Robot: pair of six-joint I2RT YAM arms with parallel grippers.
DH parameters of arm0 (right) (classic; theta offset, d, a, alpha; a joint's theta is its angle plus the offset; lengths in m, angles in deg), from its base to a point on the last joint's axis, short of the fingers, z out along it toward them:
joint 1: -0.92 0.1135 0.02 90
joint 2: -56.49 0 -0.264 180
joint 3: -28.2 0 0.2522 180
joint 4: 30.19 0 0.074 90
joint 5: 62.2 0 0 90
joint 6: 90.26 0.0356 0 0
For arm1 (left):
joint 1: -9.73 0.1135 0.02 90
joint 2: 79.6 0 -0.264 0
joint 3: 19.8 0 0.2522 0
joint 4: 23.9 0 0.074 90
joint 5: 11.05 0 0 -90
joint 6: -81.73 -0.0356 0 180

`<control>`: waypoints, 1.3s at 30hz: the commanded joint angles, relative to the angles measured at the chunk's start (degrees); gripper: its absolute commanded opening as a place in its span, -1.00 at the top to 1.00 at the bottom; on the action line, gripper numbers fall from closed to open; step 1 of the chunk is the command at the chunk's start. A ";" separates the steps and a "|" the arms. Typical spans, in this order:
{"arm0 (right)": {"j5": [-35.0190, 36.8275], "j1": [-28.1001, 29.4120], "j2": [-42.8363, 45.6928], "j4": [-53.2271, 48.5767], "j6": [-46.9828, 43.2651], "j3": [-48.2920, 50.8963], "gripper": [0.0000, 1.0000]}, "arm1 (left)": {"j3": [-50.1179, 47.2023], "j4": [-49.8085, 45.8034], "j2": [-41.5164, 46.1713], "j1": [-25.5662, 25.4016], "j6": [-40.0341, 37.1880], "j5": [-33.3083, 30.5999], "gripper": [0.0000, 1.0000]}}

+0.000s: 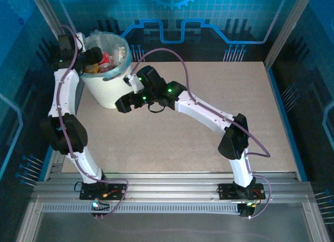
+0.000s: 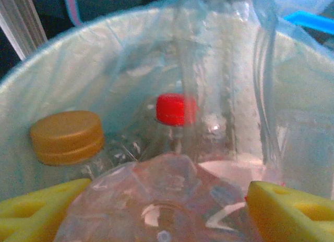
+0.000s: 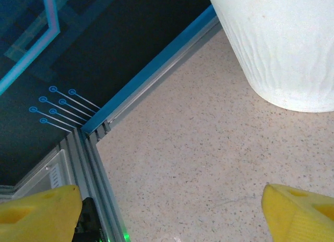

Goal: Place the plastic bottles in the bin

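where the bin [image 1: 104, 91] hugs the table [image 1: 209, 96] edge, right claw [image 3: 172, 210] seemingly beside

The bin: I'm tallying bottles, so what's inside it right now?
The bin holds a clear bottle nearest the left wrist camera, a red-capped bottle and an orange-capped one beyond it, against the pale liner. Whatever lies beneath them is covered.

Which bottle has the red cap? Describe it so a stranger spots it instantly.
Start at the big white bin at the far left. Inside, among clear bottles, lies the red-capped bottle, clear-bodied. Its neighbour on the left, the gold-capped bottle, has a wider, flat brownish lid.
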 commanded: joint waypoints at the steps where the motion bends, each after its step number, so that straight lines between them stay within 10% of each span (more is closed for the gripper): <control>1: 0.25 1.34 -0.93 -2.39 -0.29 -2.51 -0.80 | 0.66 -2.84 4.91 0.32 2.30 0.46 -0.66; 17: 11.45 4.04 14.39 3.47 -1.99 17.43 -0.80 | -17.82 1.13 32.56 -1.19 4.06 -4.24 -0.43; 25: 18.06 0.32 22.76 2.41 -3.01 29.19 -0.80 | -26.62 -1.76 38.13 -18.83 2.20 -8.39 -0.31; 39: 16.40 -13.80 34.81 0.96 -0.55 45.46 -0.82 | -13.21 -6.70 14.73 -40.29 -1.38 -18.02 -0.43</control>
